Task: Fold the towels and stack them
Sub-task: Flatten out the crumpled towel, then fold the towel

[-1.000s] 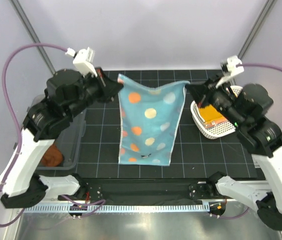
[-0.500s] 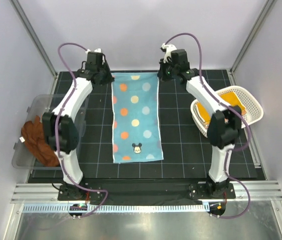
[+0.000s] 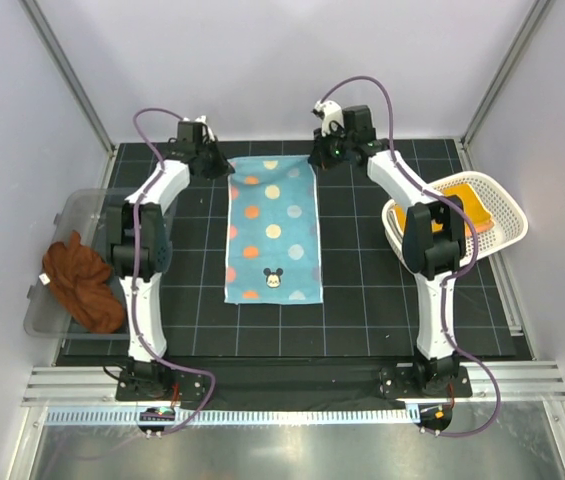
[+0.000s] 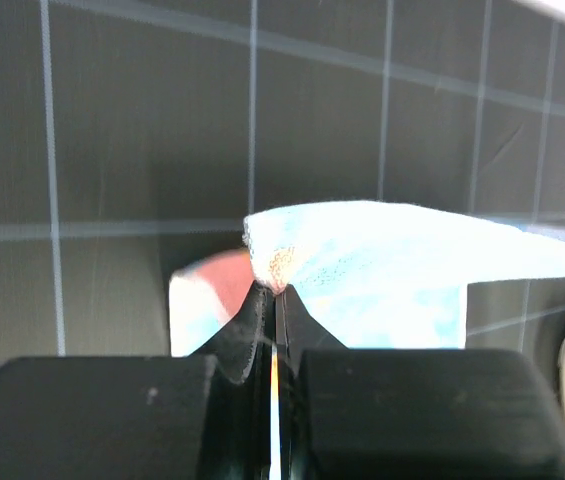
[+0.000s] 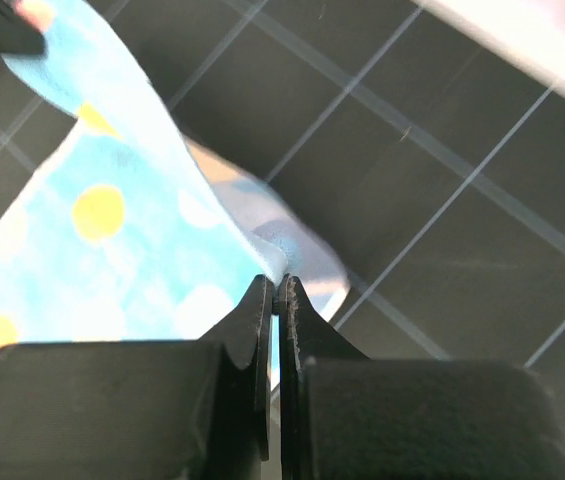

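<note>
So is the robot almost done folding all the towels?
Nearly. A folded stack lies in the white basket. In hand: the blue spotty towel lies spread flat on the mat, with the left gripper and right gripper pinching its far corners. Left to do: the brown towel sits crumpled in the clear bin.

Soft, matt, finely napped cloth is seen in the light-blue polka-dot towel [image 3: 272, 228], and matt cloth in the rust-brown towel [image 3: 82, 285]. The bin [image 3: 82, 215] is moulded in clear glossy plastic, the perforated basket [image 3: 507, 215] in white plastic. The table mat [image 3: 362, 290] is finished matt black.
</note>
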Motion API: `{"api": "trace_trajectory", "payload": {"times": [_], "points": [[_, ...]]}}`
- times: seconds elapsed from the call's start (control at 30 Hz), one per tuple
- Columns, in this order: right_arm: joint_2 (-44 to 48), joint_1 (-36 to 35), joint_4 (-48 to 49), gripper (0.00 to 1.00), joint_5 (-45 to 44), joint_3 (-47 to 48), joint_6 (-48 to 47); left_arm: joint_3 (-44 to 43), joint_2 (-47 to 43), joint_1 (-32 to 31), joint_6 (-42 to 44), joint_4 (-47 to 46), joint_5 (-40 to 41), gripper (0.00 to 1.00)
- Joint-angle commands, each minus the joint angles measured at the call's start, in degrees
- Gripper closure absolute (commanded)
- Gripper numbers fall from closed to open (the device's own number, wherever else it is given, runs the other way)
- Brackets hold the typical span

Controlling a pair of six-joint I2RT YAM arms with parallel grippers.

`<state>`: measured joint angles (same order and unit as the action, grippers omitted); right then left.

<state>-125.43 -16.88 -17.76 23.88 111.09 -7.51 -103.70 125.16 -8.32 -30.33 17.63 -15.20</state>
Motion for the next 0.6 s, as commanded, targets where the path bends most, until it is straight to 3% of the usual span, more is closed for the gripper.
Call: {"api": "trace_trajectory", "payload": {"times": [0.0, 0.57], "points": [[6.0, -0.4, 0.6, 0.99, 2.5, -5.1, -2.4, 5.5, -6.6, 0.3, 2.3, -3.8, -1.3, 1.00], [30.0, -7.9, -2.8, 0.99, -5.4, -35.7, -1.1, 37.8, -31.7, -1.4, 0.5, -5.1, -1.0, 0.99]]}}
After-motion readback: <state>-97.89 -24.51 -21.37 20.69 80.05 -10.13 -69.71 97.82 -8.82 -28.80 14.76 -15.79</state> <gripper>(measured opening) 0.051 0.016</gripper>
